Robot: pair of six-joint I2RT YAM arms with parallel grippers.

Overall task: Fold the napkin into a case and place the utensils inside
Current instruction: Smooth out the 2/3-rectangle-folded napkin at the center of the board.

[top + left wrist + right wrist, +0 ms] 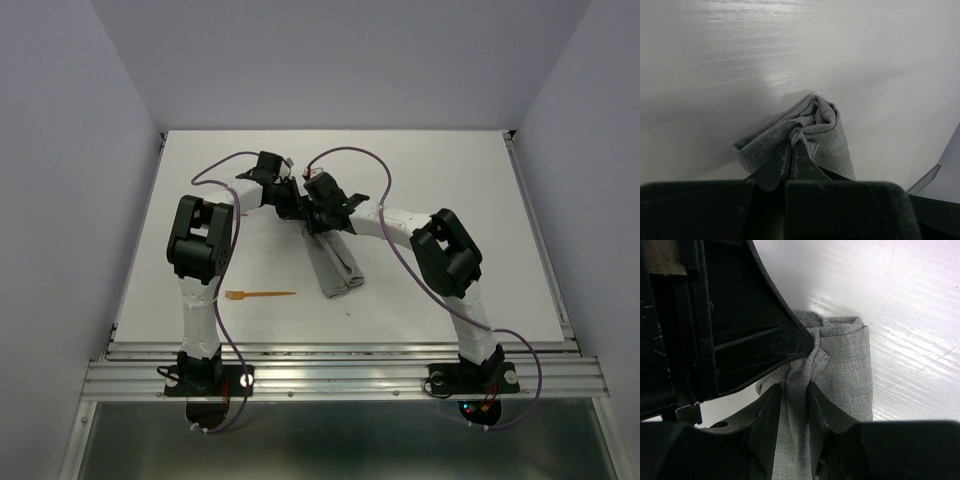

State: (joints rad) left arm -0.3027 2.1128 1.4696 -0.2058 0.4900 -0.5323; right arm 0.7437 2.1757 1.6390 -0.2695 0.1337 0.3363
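Napkin lies mid-counter as a narrow oblong strip, so the folding looks largely done. Far end is bunched and puckered, not yet a tidy case.

Left hand: fingers pressed together, pinching that bunched end. Right hand: fingers part open around a ridge of the same cloth, close against the left hand.

Fork lies flat on the counter left of the napkin, near but apart, untouched. Second utensil's tip visible beside the left arm.

Judgement: fold near its end. Left to do: open the pouch and load the utensils.
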